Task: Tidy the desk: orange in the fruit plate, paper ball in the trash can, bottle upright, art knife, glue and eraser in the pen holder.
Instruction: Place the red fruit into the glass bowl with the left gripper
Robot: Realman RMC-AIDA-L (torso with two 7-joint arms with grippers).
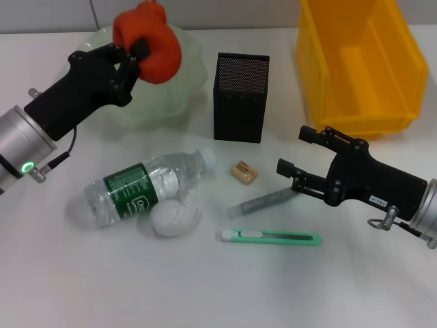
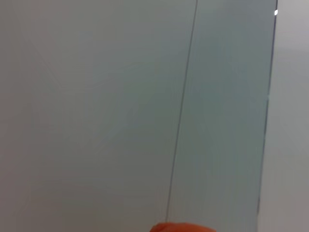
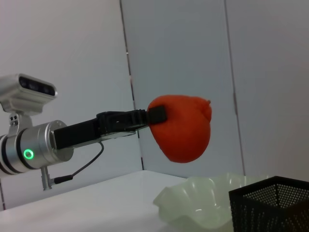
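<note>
My left gripper [image 1: 134, 53] is shut on the orange [image 1: 151, 42], holding it in the air above the pale green fruit plate [image 1: 181, 92]. The right wrist view shows the orange [image 3: 182, 128] hanging clear above the fruit plate [image 3: 198, 198]. The bottle [image 1: 140, 187] lies on its side on the desk [image 1: 82, 273], with the paper ball [image 1: 172, 217] against it. The eraser [image 1: 244, 172], grey glue [image 1: 263, 201] and mint-green art knife [image 1: 272, 238] lie in front of the black pen holder [image 1: 240, 98]. My right gripper [image 1: 292, 152] hovers open beside the glue. The yellow trash can [image 1: 358, 61] stands at the back right.
A sliver of the orange [image 2: 182, 227] shows at the edge of the left wrist view, against a plain wall. The pen holder's rim [image 3: 275, 193] appears in the right wrist view beside the plate.
</note>
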